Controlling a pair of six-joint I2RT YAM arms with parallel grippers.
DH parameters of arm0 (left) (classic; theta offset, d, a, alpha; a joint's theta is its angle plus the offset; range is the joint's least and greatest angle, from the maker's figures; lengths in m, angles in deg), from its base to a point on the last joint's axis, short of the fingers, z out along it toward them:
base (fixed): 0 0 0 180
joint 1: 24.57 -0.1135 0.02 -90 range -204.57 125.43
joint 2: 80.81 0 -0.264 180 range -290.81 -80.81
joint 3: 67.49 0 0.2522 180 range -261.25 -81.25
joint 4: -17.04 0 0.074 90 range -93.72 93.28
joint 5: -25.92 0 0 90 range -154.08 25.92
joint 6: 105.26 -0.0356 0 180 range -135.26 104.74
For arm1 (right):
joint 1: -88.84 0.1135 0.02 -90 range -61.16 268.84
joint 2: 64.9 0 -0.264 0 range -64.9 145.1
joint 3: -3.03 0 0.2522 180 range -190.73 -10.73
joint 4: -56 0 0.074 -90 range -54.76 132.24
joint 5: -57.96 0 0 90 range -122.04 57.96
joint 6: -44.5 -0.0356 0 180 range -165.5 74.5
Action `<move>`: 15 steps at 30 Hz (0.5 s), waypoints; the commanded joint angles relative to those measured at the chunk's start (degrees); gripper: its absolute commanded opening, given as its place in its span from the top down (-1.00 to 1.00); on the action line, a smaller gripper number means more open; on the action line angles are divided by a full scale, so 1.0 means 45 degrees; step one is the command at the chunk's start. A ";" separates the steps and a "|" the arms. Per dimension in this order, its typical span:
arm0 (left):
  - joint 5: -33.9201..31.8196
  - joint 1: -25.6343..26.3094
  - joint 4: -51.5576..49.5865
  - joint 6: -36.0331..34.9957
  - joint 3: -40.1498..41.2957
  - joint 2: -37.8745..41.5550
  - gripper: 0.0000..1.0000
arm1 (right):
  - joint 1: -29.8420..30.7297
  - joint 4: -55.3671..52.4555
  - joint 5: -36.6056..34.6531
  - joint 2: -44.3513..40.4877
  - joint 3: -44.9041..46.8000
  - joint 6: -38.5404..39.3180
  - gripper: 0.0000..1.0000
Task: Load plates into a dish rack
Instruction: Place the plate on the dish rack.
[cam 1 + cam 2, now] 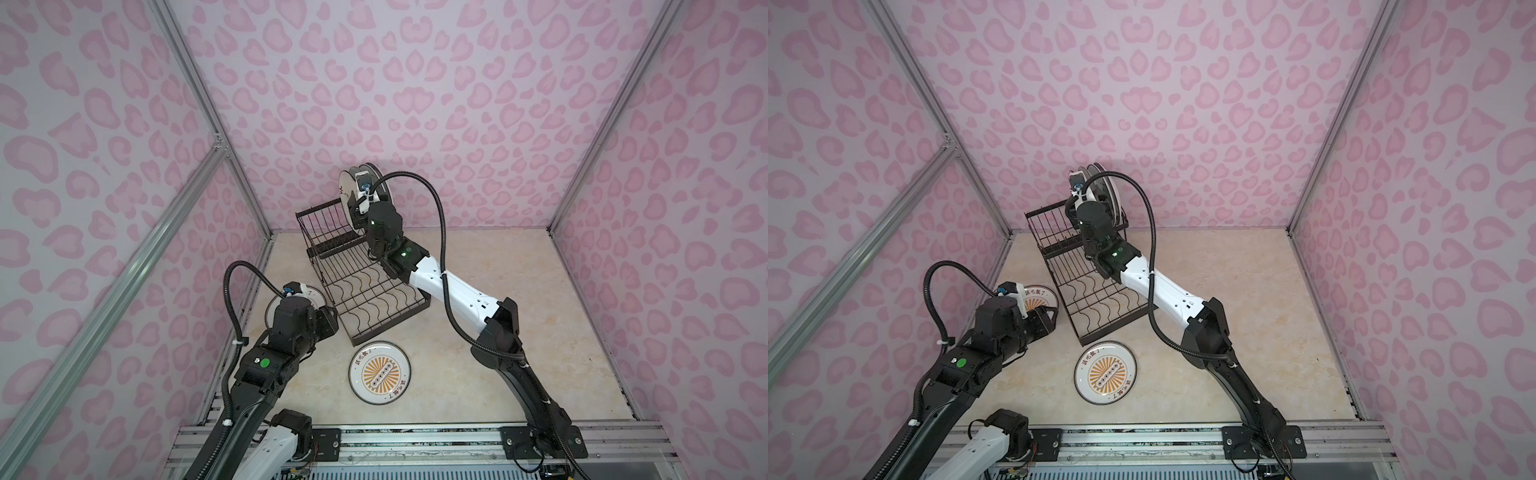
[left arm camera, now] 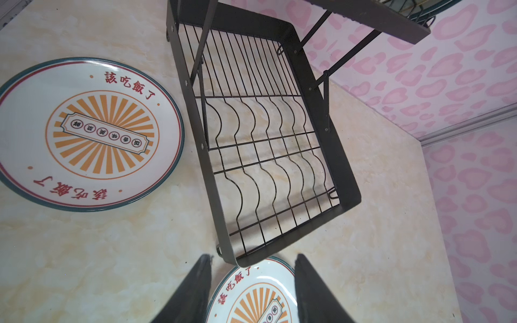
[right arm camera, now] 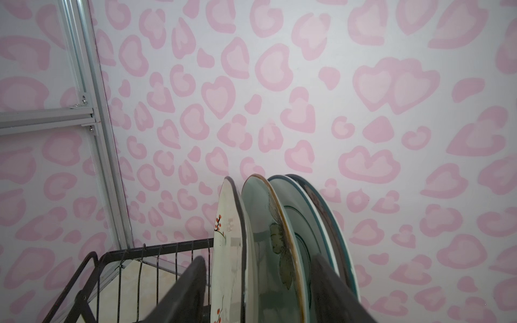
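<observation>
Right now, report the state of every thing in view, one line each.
Dish rack, four plates in its upper tier.
Floral-sprig plate, on edge in upper tier.
Pale green flower plate, on edge beside it.
White plate, on edge, third.
Navy-rimmed plate, on edge, last.
Near sunburst plate, flat on table, face up.
Second sunburst plate, flat beside rack.
Left pincer, open, empty, above that plate.
Right pincer, open, astride two plate rims.

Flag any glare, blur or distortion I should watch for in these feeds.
Left wrist: white glare spot on the nearer sunburst plate, left fingers soft-edged. Right wrist: right fingers blurred, racked plates dim lower down. Both top views: sharp, evenly lit, dish rack wires clear.
</observation>
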 commanded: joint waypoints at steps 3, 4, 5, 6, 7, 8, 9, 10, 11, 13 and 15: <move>-0.0132 -0.0004 0.0081 -0.0256 -0.0256 -0.0053 -0.02 | 0.0158 0.0664 0.0268 -0.0770 0.0873 0.0222 -0.18; -0.0151 -0.0006 0.0048 -0.0256 -0.0281 -0.0072 -0.02 | 0.0157 0.0673 0.0310 -0.1104 0.1086 0.0163 -0.18; -0.0145 -0.0005 0.0047 -0.0275 -0.0320 -0.0100 -0.02 | 0.0158 0.0704 0.0368 -0.1387 0.1377 0.0106 -0.18; -0.0109 0.0006 0.0034 -0.0276 -0.0343 -0.0122 -0.02 | 0.0159 0.0708 0.0459 -0.1675 0.1701 0.0070 -0.18; -0.0089 -0.0006 0.0029 -0.0276 -0.0343 -0.0131 -0.02 | 0.0155 0.0666 0.0533 -0.1953 0.2017 0.0010 -0.17; -0.0054 -0.0007 0.0053 -0.0257 -0.0337 -0.0126 -0.02 | 0.0140 0.0650 0.0646 -0.2325 0.2442 -0.0065 -0.17; -0.0032 -0.0006 0.0078 -0.0246 -0.0343 -0.0141 -0.02 | 0.0104 0.0630 0.0864 -0.2703 0.2918 -0.0147 -0.17; -0.0023 -0.0006 0.0076 -0.0237 -0.0314 -0.0158 -0.02 | 0.0072 0.0587 0.0985 -0.3090 0.3333 -0.0278 -0.17; 0.0008 -0.0001 0.0101 -0.0237 -0.0314 -0.0176 -0.02 | 0.0026 0.0603 0.1145 -0.3494 0.3830 -0.0422 -0.17; 0.0133 0.0004 0.0123 -0.0237 -0.0317 -0.0268 -0.02 | -0.0128 0.0619 0.1562 -0.4397 0.4953 -0.0794 -0.16; 0.0238 -0.0004 0.0135 -0.0240 -0.0345 -0.0374 -0.02 | -0.0405 0.0549 0.2112 -0.5348 0.6076 -0.1446 -0.16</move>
